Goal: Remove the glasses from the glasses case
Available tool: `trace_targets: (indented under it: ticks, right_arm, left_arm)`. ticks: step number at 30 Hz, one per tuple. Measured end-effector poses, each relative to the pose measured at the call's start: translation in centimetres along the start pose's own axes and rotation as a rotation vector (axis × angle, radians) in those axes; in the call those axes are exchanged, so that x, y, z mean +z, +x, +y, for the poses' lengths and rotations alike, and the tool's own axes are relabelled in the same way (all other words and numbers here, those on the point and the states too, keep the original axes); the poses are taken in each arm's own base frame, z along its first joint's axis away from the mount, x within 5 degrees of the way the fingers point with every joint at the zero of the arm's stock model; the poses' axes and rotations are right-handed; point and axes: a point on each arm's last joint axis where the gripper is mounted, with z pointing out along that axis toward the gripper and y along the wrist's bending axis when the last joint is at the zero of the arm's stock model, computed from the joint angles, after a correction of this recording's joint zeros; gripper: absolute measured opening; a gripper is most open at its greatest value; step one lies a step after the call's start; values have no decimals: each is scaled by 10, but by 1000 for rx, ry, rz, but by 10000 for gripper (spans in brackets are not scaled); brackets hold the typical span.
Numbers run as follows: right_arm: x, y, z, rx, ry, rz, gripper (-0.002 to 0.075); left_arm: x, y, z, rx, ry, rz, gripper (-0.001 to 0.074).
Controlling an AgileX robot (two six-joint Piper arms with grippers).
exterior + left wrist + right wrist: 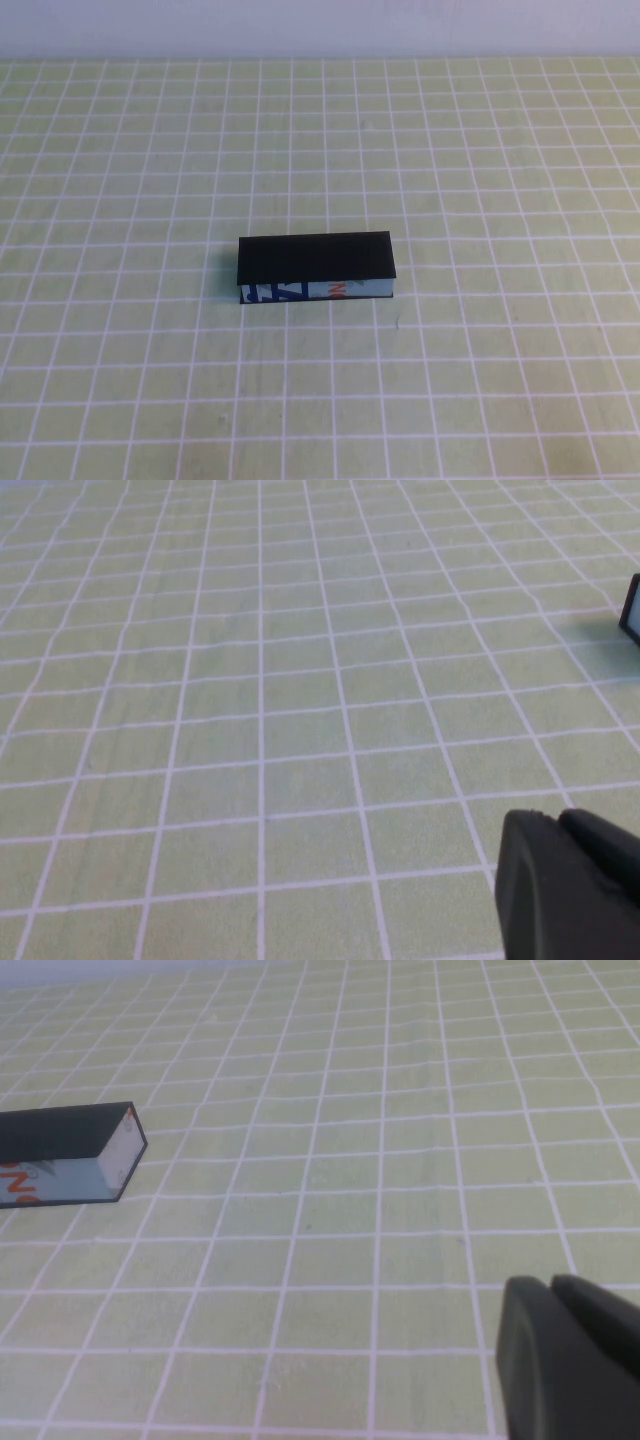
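Closed glasses case (316,266) at centre of green gridded counter (500,150); right gripper (572,1360) at lower right of its wrist view, fingers together; left gripper (570,885) likewise placed, fingers also together

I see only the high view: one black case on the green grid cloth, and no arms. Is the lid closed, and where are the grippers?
Observer: The right wrist view shows the case from its end, with the lid flat down. No glasses show.
Operator: And the right gripper?
Observer: The right gripper is shut, low over the cloth, apart from the case.
Operator: The left one?
Observer: The left gripper also sits low over bare cloth; only a corner of the case shows at the edge of its view.
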Motion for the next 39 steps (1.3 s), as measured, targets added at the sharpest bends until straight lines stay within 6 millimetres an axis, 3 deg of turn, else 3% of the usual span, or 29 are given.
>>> trace_targets:
  ticks: [6,15,19,24,31,39]
  right_arm:
    - [0,0,0,0,0,0,-18]
    - [0,0,0,0,0,0,-18]
    - [0,0,0,0,0,0,-18]
    - [0,0,0,0,0,-1,-18]
    - [0,0,0,0,0,-2,-18]
    - [0,0,0,0,-1,-4,-18]
  left_arm:
    - [0,-2,-2,-67,22,-19,-4]
    - [-2,-18,-6,-486,113,-176,-4]
    - [-3,-23,-3,-570,108,-239,-4]
    - [0,-25,-7,-641,138,-160,-4]
    - [16,-75,-22,-538,244,207,-4]
    - [81,-137,-30,-260,413,505,-4]
